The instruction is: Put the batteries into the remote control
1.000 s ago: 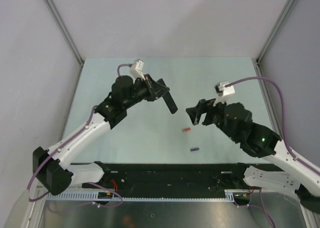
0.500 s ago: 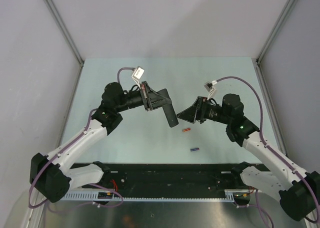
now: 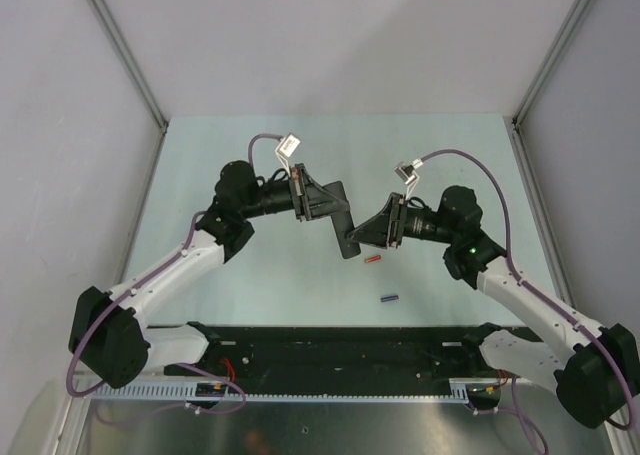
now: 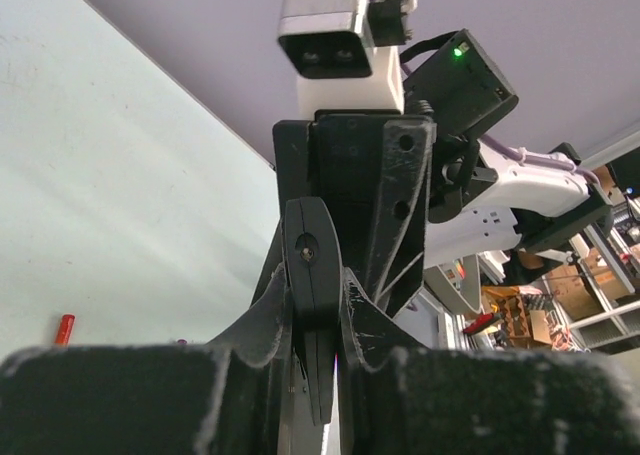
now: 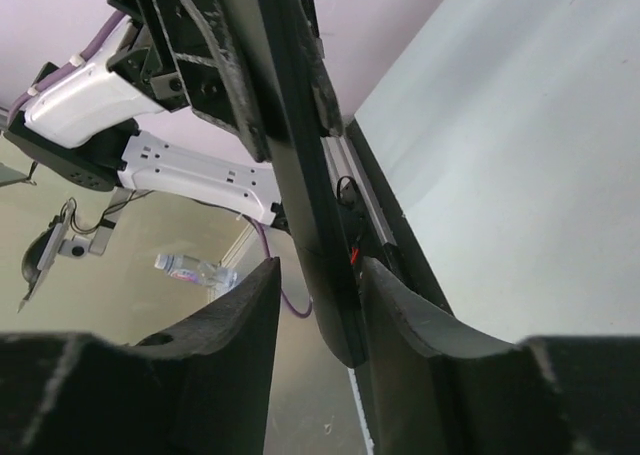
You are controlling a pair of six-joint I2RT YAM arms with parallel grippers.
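My left gripper [image 3: 332, 207] is shut on the upper part of the slim black remote control [image 3: 342, 230] and holds it above the table, slanting down to the right. In the left wrist view the remote control [image 4: 312, 265] is pinched edge-on between the fingers of that gripper [image 4: 318, 300]. My right gripper [image 3: 355, 238] straddles the remote's lower end. In the right wrist view the remote control [image 5: 300, 165] runs between the jaws of this gripper [image 5: 320, 275]; a gap shows at the left finger [image 5: 235, 345]. The red-orange battery [image 3: 374, 259] and the dark blue battery [image 3: 389, 298] lie on the table.
The pale green table [image 3: 250, 275] is boxed in by grey walls and metal posts [image 3: 125, 50]. A black base rail [image 3: 340, 347] runs along the near edge. Both batteries lie just below the two grippers.
My right gripper has swung left onto the remote's lower end and its jaws have narrowed. My left arm has carried the remote a little right and towards it.
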